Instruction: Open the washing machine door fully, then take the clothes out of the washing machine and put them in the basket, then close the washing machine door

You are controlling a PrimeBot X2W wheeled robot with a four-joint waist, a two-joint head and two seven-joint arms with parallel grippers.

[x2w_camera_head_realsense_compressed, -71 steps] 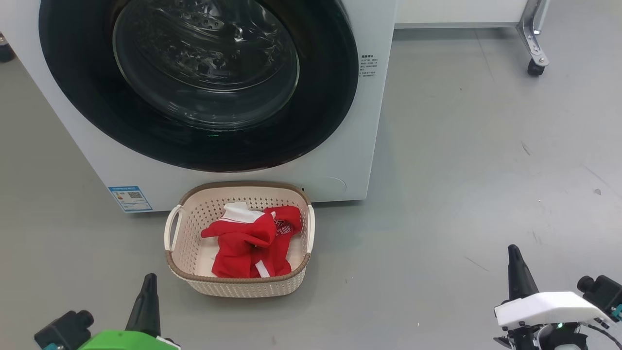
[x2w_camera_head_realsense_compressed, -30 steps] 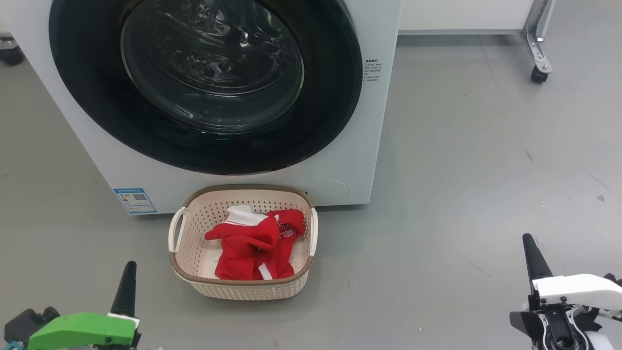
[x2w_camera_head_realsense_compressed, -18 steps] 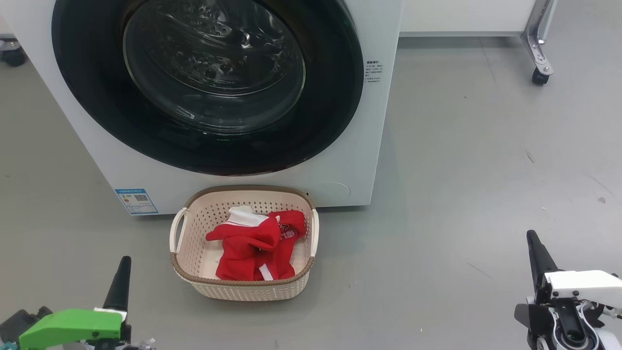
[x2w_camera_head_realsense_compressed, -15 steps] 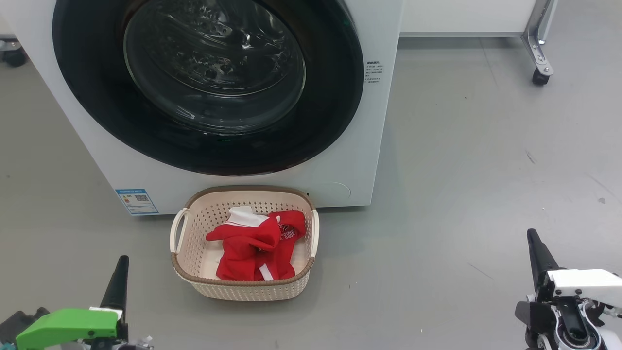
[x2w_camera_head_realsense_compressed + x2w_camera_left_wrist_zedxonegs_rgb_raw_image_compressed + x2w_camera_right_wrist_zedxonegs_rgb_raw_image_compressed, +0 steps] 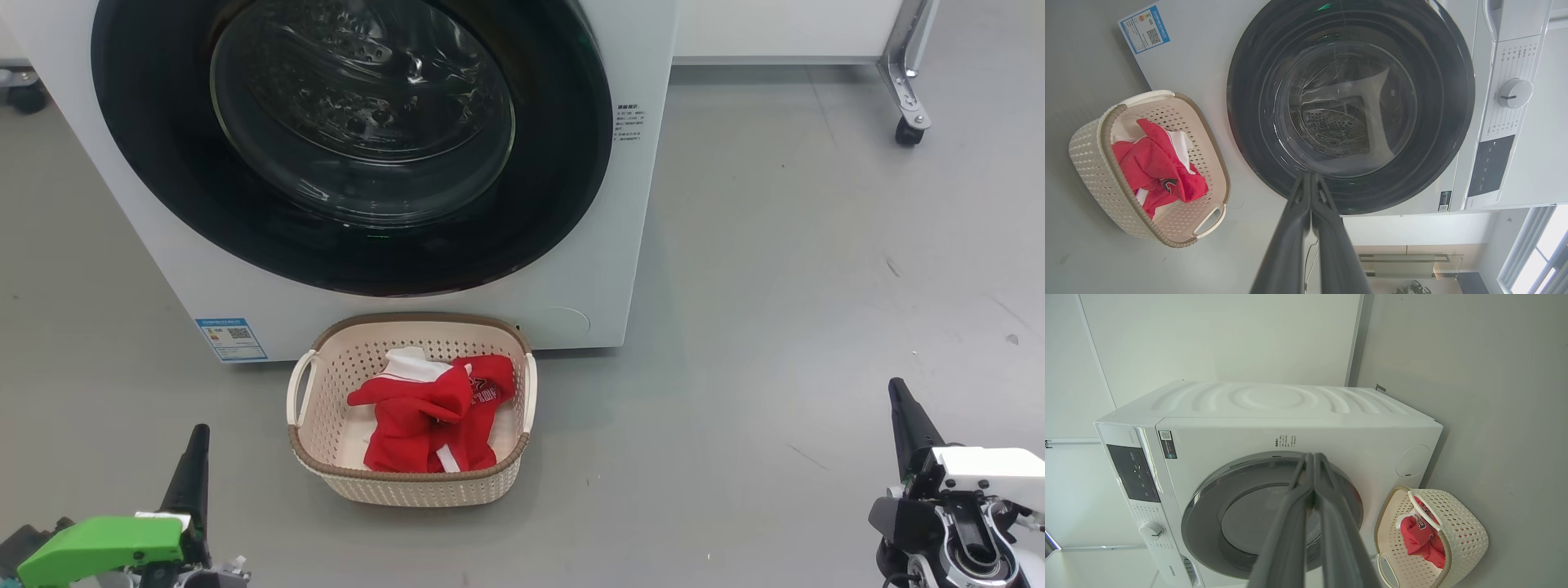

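Left hand (image 5: 197,437) and right hand (image 5: 898,392), both closed and empty, flank the basket (image 5: 416,315), which sits ahead between them and holds the clothes (image 5: 429,416). Beyond it, the washing machine door (image 5: 559,163) lies shut against the washing machine (image 5: 571,298), so the hands likely idle because the task appears complete.

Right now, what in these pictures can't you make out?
Head view: the top of the door, cut off by the upper edge.
Head view: the print on the sticker, too small to read.
Head view: how many clothes lie in the basket; bunched folds hide that.
Left wrist view: whether the drum is empty; reflections on the door blur it.
Right wrist view: part of the door, behind the right pincer.
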